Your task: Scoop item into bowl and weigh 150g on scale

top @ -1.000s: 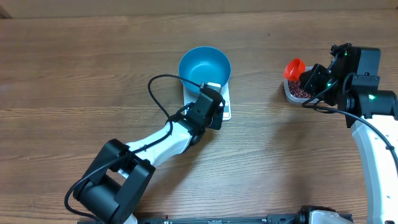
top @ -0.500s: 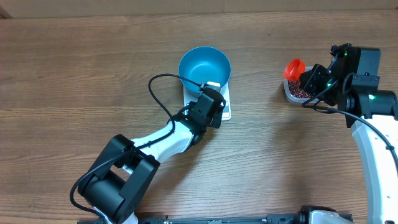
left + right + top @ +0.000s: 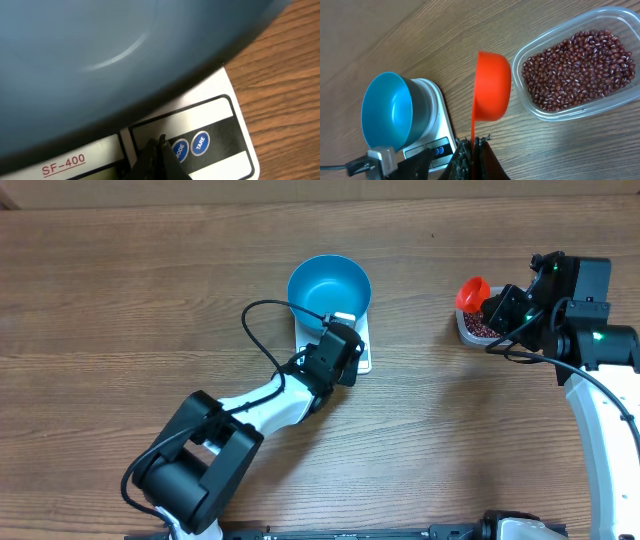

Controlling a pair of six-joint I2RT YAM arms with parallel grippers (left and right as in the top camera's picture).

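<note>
On scale (image 3: 212,122), left gripper (image 3: 161,145) is pinched together, tip at the buttons (image 3: 200,143) (likely zeroing with the bowl (image 3: 330,288) aboard). Right gripper (image 3: 474,143) clamps the scoop (image 3: 492,92) handle, with the cup just beside the tub (image 3: 555,116) of beans (image 3: 580,65), staged to dig.

You have the bowl (image 3: 329,288) standing on the scale (image 3: 365,356) near the middle of the table (image 3: 120,300), over the scale's far part. Well to the right lies the tub (image 3: 462,332) with the beans (image 3: 482,327) in it. The scoop (image 3: 472,290) is just beside the tub's far edge, toward the bowl. The left gripper (image 3: 161,142) is at the scale's near edge, in front of the bowl.
</note>
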